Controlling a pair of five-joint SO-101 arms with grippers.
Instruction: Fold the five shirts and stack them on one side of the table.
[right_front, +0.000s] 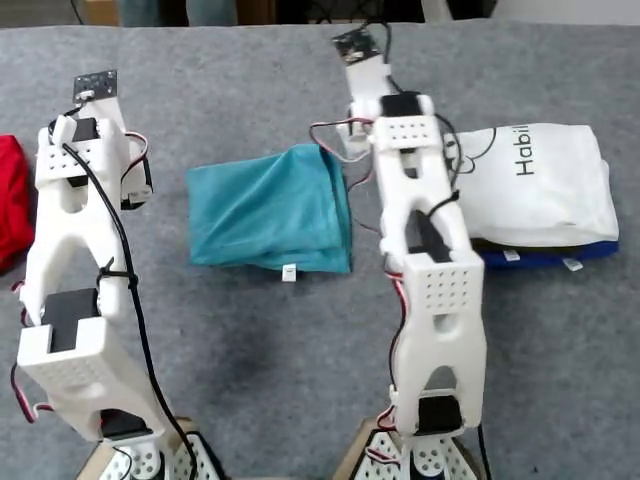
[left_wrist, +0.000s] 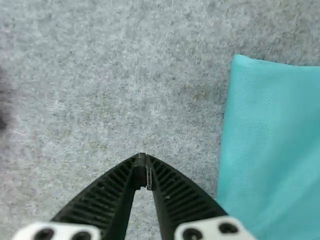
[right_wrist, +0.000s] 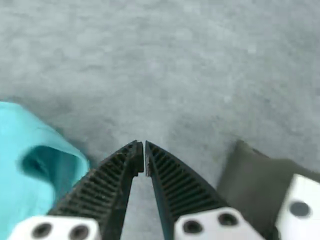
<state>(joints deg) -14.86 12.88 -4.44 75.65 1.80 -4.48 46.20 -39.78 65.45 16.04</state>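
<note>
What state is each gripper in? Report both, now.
Left gripper: closed, holding nothing.
Right gripper: closed, holding nothing.

a folded teal shirt (right_front: 270, 210) lies in the middle of the surface (right_front: 250, 90). a white shirt (right_front: 540, 185) sits on a dark shirt and a blue shirt (right_front: 545, 258) at the right. a red shirt (right_front: 12, 195) is at the left edge.
</note>
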